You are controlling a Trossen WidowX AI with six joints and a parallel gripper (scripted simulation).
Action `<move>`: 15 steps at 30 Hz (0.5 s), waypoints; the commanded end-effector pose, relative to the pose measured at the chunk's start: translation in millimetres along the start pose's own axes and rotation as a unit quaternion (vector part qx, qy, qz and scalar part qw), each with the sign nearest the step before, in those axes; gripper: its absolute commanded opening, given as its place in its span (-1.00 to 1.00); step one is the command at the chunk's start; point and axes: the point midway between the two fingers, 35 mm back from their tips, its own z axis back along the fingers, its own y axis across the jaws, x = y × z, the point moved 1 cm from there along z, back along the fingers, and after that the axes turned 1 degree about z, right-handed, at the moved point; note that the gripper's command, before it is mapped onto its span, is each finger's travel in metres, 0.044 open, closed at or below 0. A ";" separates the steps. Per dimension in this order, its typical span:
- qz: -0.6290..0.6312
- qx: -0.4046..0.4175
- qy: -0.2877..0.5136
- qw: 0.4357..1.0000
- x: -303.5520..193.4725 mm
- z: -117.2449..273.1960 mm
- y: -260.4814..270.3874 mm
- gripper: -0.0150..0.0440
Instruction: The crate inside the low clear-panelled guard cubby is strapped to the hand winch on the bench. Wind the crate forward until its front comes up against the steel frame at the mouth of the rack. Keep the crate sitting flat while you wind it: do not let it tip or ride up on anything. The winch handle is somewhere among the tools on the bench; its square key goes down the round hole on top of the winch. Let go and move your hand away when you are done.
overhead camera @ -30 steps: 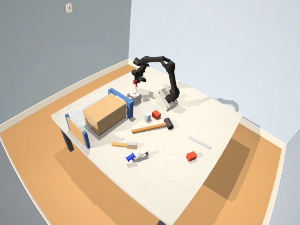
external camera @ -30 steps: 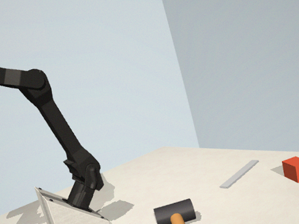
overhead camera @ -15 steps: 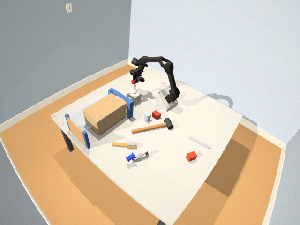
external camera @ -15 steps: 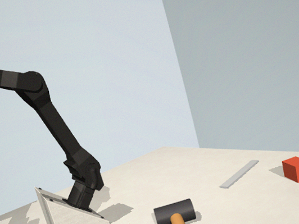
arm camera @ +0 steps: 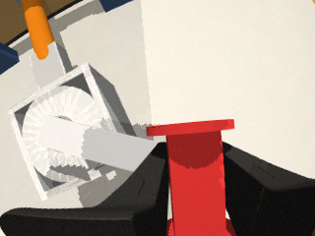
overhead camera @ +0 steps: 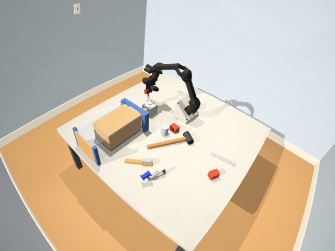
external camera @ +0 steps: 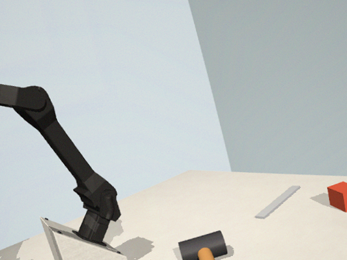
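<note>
The jaws grip the red knob, the winch sitting below them, the crate well off to one side!

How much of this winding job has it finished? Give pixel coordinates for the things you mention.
Done: the red-gripped handle (overhead camera: 146, 91) (arm camera: 197, 182) looks seated on top of the winch (overhead camera: 150, 108) (arm camera: 105, 108).

In hand: the gripper (overhead camera: 148, 90) (arm camera: 187, 147) is closed on that red grip, seemingly cranking.

Left: confirming that the crate (overhead camera: 117, 124) meets the blue frame (overhead camera: 145, 121), which I can't tell, then letting go and moving away.
</note>
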 end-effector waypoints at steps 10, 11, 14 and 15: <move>0.009 0.001 -0.007 1.000 21.1 -11.5 -3.1 -0.49; 0.009 0.001 -0.007 1.000 22.3 -12.0 -3.1 -0.49; 0.009 0.001 -0.007 1.000 25.2 -13.3 -3.1 -0.49; 0.009 0.001 -0.007 1.000 26.5 -13.8 -3.1 -0.49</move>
